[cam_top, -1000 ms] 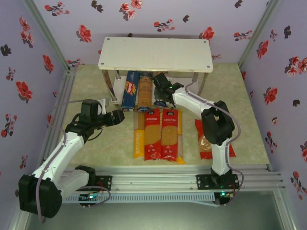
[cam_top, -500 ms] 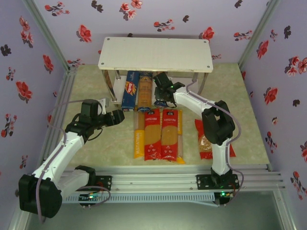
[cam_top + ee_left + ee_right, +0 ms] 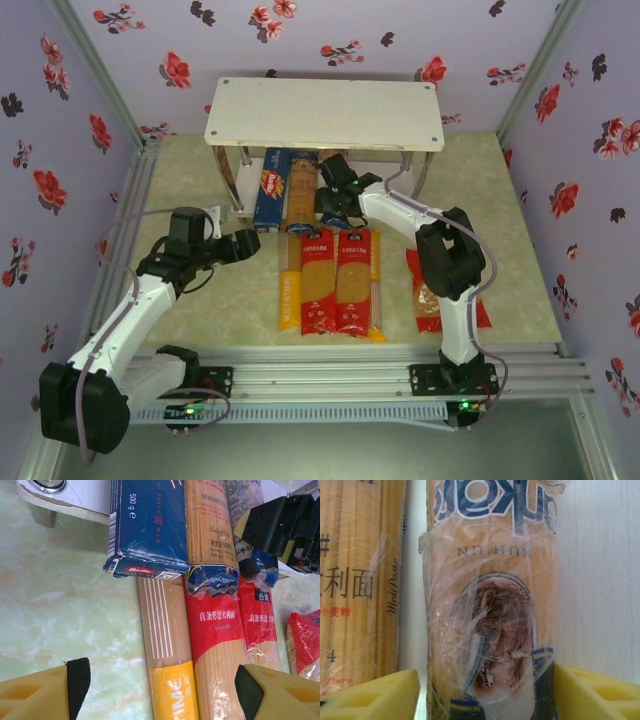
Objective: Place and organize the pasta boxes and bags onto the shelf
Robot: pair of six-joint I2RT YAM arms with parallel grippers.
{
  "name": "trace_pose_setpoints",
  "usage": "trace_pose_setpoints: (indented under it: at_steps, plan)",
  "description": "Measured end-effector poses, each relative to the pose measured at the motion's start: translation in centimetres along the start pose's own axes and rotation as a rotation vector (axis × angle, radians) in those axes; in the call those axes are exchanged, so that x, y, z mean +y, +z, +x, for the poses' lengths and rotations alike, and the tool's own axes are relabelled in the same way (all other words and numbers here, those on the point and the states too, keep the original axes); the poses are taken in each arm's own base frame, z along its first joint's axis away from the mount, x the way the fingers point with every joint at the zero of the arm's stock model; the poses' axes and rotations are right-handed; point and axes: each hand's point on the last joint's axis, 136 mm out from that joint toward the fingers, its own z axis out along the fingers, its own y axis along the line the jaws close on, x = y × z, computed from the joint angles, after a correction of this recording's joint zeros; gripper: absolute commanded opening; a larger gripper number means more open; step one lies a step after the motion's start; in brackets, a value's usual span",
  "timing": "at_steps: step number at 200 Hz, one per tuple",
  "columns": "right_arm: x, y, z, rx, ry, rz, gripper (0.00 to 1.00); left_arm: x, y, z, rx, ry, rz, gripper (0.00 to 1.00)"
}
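The shelf [image 3: 325,112] stands at the back. On its lower board [image 3: 75,497] lie a dark-blue pasta box [image 3: 270,185] [image 3: 147,525] and a brownish spaghetti pack [image 3: 300,190] [image 3: 210,525]. My right gripper [image 3: 335,195] [image 3: 485,690] is open astride a clear blue-printed bag [image 3: 490,630] beside them, with a gap at its left finger [image 3: 375,695]. Two red bags [image 3: 317,280] [image 3: 354,280] and a yellow-orange bag [image 3: 290,300] [image 3: 167,645] lie on the table. My left gripper [image 3: 245,243] [image 3: 162,690] hovers open over bare table left of the yellow-orange bag, holding nothing.
A wide red bag of short pasta [image 3: 430,300] [image 3: 305,640] lies at the right by my right arm's base link. Another yellow bag [image 3: 377,290] sits against the red ones. Thin metal shelf legs [image 3: 240,180] stand at the board's corners. Flowered walls close in three sides.
My right gripper's jaws have parted from the clear bag and the wrist has shifted slightly left. The left arm has stayed still.
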Motion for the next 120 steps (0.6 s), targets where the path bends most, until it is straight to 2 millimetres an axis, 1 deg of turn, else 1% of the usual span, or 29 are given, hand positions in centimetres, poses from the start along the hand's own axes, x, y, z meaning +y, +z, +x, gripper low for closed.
trace_pose_setpoints:
  at_steps: [23,30,49,60,77,92,105,120]
  plan:
    - [0.4,-0.2,0.0,0.005,0.003,-0.032,0.86,0.0,0.0,0.0,0.002,-0.001,0.001,0.82]
    - [0.5,-0.3,0.0,0.007,0.005,-0.043,0.88,0.0,0.0,0.0,0.003,-0.001,0.001,0.85]
    - [0.6,-0.5,0.2,0.015,0.012,-0.065,0.89,-0.1,0.0,0.1,0.004,0.0,0.005,0.86]
    - [0.7,-0.8,0.4,0.02,0.013,-0.076,0.89,-0.1,0.0,0.1,0.007,0.0,0.01,0.84]
    - [0.5,-1.5,0.7,0.023,0.013,-0.079,0.89,-0.3,0.0,0.2,0.011,0.007,0.02,0.77]
    - [0.3,-2.6,0.5,0.009,0.013,-0.082,0.9,-0.4,0.0,0.3,0.015,0.016,0.025,0.76]
    - [-0.1,-4.1,0.3,-0.015,0.012,-0.079,0.9,-0.4,0.0,0.5,0.021,0.023,0.023,0.77]
    - [-0.8,-6.4,-0.2,-0.056,0.012,-0.065,0.9,-0.7,-0.3,0.9,0.028,0.036,0.02,0.78]
